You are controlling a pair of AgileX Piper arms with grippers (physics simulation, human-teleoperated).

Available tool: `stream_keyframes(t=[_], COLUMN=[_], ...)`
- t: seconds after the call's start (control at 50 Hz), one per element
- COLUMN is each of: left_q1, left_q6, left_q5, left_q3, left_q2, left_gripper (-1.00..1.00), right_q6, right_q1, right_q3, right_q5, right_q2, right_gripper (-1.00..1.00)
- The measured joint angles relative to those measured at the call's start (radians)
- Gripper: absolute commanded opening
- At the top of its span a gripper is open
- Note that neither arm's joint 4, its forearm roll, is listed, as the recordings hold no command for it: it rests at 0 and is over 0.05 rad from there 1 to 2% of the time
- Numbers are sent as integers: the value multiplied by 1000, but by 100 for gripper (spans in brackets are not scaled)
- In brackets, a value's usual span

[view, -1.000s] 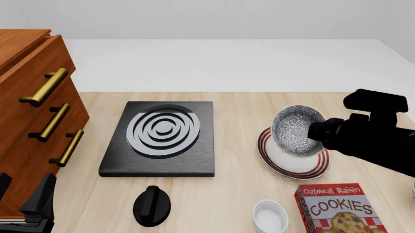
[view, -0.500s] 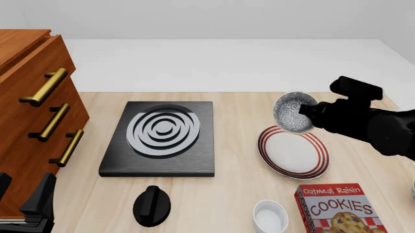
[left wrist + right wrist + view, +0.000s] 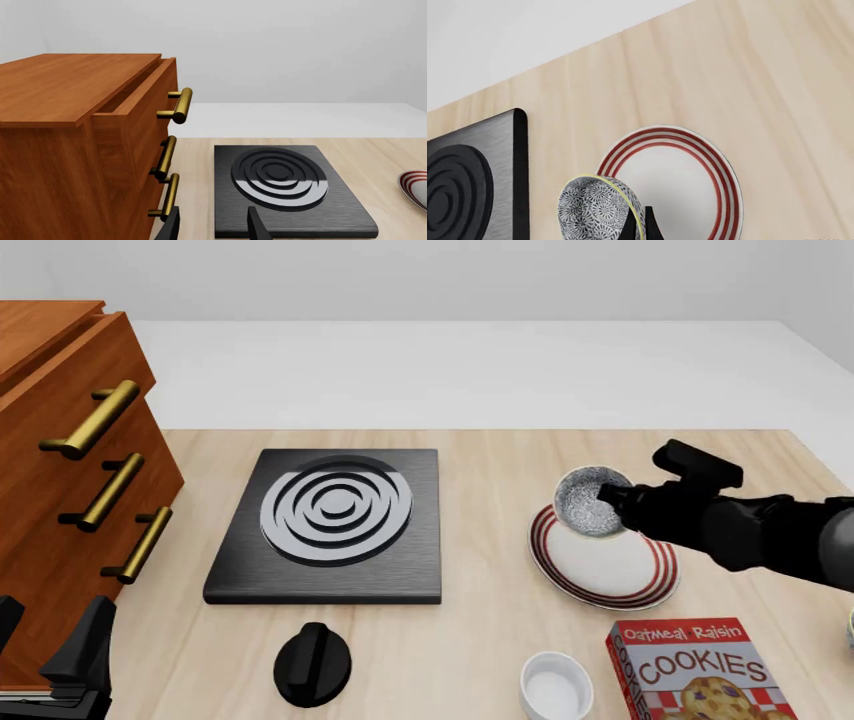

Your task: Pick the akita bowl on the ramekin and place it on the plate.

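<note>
The akita bowl [image 3: 586, 502], speckled grey-white inside, hangs tipped on its side over the far left rim of the red-ringed plate [image 3: 603, 562]. My right gripper [image 3: 619, 503] is shut on the bowl's rim. In the right wrist view the akita bowl [image 3: 594, 211] sits beside the closed fingertips [image 3: 639, 225], with the plate [image 3: 688, 176] right behind them. The white ramekin [image 3: 555, 686] stands with nothing in it near the front edge. My left gripper [image 3: 54, 665] waits at the front left corner, and the left wrist view shows this gripper [image 3: 213, 229] open with nothing in it.
A black stove [image 3: 334, 522] with grey rings lies mid-table, with a black knob [image 3: 312, 663] in front of it. The wooden drawer cabinet [image 3: 74, 490] with brass handles fills the left side. A red cookies box [image 3: 701, 672] lies right of the ramekin.
The right gripper, still holding the bowl, rose and swung toward the back, then came down to the plate's far left rim. The left arm has not moved.
</note>
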Motion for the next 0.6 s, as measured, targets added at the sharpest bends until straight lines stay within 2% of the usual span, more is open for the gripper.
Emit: stream_keyframes(t=[0.6], left_q1=[0], left_q6=[0], left_q5=[0], left_q3=[0], left_q2=[0], left_gripper=[100], right_q6=[44], right_q1=[-37], right_q3=[38], right_q5=[-116], right_q2=[135], right_gripper=[-100])
